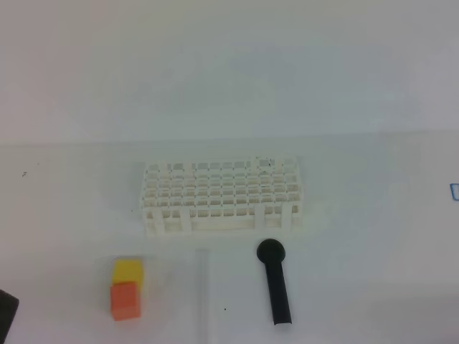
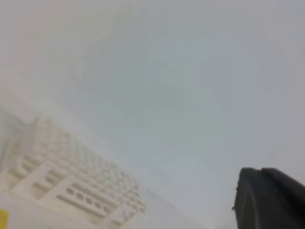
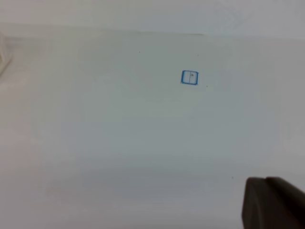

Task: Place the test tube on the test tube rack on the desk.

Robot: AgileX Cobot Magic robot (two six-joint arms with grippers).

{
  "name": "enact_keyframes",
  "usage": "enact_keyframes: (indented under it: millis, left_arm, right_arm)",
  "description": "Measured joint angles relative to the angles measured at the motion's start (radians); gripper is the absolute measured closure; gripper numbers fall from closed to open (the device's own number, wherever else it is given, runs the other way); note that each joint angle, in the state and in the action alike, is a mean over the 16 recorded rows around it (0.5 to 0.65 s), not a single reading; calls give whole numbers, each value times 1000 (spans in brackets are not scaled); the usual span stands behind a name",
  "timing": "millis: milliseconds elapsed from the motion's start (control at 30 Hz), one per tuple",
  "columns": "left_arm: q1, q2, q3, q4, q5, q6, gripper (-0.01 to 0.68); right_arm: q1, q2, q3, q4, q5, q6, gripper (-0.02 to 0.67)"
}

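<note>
desk (image 1: 358, 215) | test tube rack (image 1: 222, 195) | test tube (image 1: 203, 290) | black stick (image 1: 275, 282) | blocks (image 1: 126, 288)

black stick (image 1: 275, 283) | yellow block (image 1: 128, 270) touching orange block (image 1: 125, 300) | blue square mark (image 3: 189, 77)

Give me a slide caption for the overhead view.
White test tube rack on the desk, with test tube, black stick and stacked blocks in front.

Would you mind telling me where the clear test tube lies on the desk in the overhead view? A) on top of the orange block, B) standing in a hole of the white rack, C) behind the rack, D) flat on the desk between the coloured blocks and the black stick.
D: the faint test tube lies flat on the desk, in front of the rack, between the yellow block and orange block and the black stick.
</note>
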Motion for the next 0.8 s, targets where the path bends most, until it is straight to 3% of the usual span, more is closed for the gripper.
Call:
enact_keyframes:
  millis: [200, 467, 800]
  left_arm:
    - [-17, 51, -154, 135, 180, 162, 674]
    - [-56, 203, -408, 465, 391, 181, 674]
    - [-103, 441, -628, 724, 610, 140, 674]
  right_arm:
    - [0, 0, 0, 0, -1, 0, 650]
    - [0, 0, 2, 32, -46, 4, 650]
    - [0, 0, 4, 302, -216, 59, 650]
